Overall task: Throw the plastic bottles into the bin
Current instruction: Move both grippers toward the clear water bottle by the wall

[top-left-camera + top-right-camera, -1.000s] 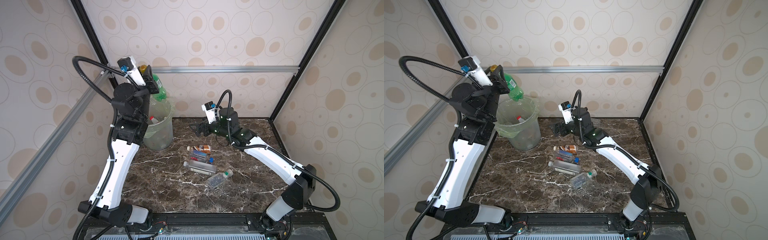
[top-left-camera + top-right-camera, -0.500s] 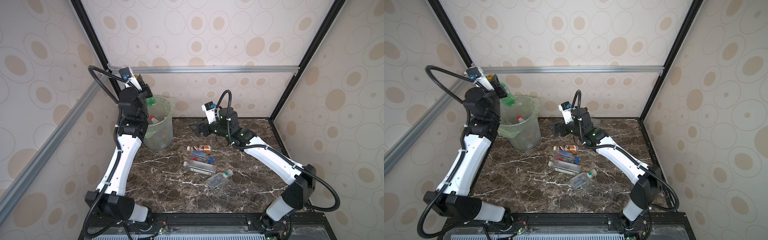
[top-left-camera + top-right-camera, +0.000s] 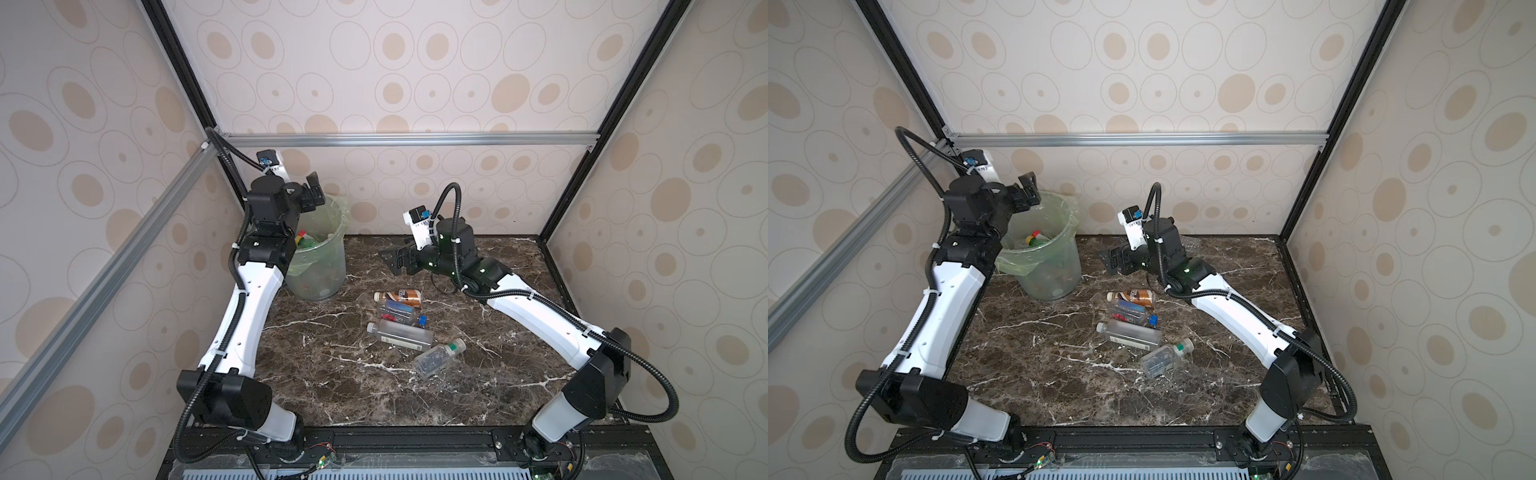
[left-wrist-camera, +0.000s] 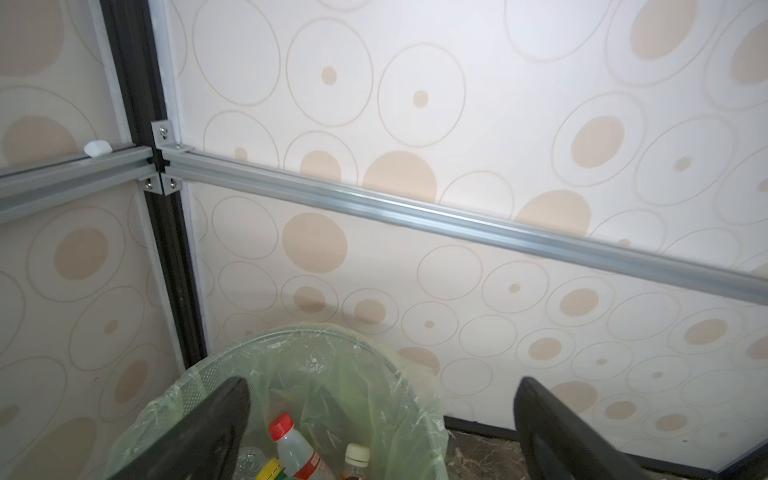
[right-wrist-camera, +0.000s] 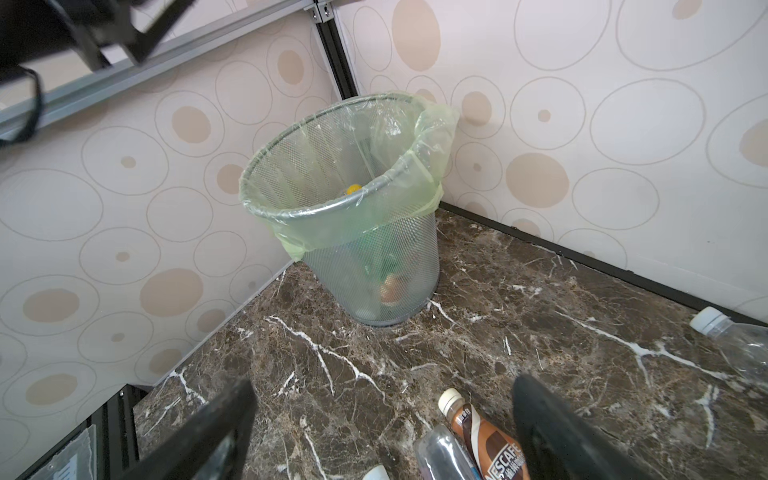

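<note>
The bin (image 3: 338, 216) (image 3: 1054, 270) (image 5: 374, 257) stands in the back left corner, lined with a green bag. My left gripper (image 3: 313, 193) (image 3: 1027, 191) (image 4: 382, 386) hangs open and empty just above its near rim. Inside lie a red-capped bottle (image 4: 291, 440), a white-capped one (image 4: 356, 455) and a green bottle with a yellow cap (image 3: 305, 241). Several plastic bottles lie mid-table, among them a brown-labelled bottle (image 3: 399, 296) (image 5: 486, 440), a square clear one (image 3: 401, 334) and a green-capped one (image 3: 438, 357). My right gripper (image 3: 392, 259) (image 5: 382, 388) stands open above the brown-labelled bottle's cap end.
Another clear bottle (image 5: 735, 345) lies near the back wall behind my right arm. An aluminium rail (image 3: 407, 139) crosses the back wall above the bin, and black frame posts stand in the corners. Bare marble table (image 3: 332, 374) spreads in front of the bottle cluster.
My left arm came down from high above the bin and its gripper opened; the green bottle it held now lies in the bin. The right arm has not moved.
</note>
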You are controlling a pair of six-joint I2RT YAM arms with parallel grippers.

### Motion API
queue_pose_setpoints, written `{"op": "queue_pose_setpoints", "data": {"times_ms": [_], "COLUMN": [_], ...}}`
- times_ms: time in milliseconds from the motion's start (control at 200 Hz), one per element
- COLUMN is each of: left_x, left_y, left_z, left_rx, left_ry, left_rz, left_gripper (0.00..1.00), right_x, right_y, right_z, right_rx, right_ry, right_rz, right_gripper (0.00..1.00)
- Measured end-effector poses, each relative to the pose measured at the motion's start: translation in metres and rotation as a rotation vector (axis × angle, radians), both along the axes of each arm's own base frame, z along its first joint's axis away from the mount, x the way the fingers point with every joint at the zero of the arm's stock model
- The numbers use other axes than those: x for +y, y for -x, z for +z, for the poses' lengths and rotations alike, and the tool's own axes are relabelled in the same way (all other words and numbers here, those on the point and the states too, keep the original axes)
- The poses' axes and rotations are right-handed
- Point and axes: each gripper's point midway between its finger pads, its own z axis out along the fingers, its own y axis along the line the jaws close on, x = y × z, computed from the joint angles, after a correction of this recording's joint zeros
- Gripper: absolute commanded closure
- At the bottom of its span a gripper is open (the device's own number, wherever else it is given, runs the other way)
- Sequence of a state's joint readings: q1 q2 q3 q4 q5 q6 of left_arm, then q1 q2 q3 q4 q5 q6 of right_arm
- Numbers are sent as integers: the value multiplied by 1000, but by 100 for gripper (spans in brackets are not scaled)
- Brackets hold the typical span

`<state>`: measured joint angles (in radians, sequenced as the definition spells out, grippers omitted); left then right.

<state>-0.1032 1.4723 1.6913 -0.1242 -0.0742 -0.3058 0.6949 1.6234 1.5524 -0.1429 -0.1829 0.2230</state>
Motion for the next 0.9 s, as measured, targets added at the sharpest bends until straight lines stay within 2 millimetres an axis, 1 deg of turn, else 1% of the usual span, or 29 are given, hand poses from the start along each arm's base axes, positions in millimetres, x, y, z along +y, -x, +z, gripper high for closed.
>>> {"op": "queue_pose_setpoints", "data": {"times_ms": [100,200,315,450,515,550,650,760,820,900], "left_x": [-6,-16,-38,-72,-91,-103,-137,-168,-183,-204], "left_y": [12,15,14,14,15,16,15,9,5,-1], "left_z": [16,20,9,-8,-16,-19,-28,-47,-62,-85], "left_rx": [-42,-52,-30,4,20,26,40,77,107,154], "left_ry": [29,52,76,98,103,104,103,97,96,86], "left_rz": [-30,-69,-128,-211,-256,-281,-349,-402,-426,-454], "left_gripper": [1,1,1,1,1,1,1,1,1,1], "right_x": [0,-2,-6,-20,-36,-49,-91,-131,-143,-156], "right_y": [0,-1,-4,-13,-24,-33,-59,-82,-92,-106], "right_z": [-5,-8,-12,-22,-27,-30,-35,-42,-51,-73], "right_rx": [7,10,7,22,40,51,72,87,101,141], "right_ry": [6,15,33,59,69,74,87,101,114,135], "right_rz": [-2,-12,-35,-76,-118,-151,-259,-358,-390,-420], "right_gripper": [1,1,1,1,1,1,1,1,1,1]}}
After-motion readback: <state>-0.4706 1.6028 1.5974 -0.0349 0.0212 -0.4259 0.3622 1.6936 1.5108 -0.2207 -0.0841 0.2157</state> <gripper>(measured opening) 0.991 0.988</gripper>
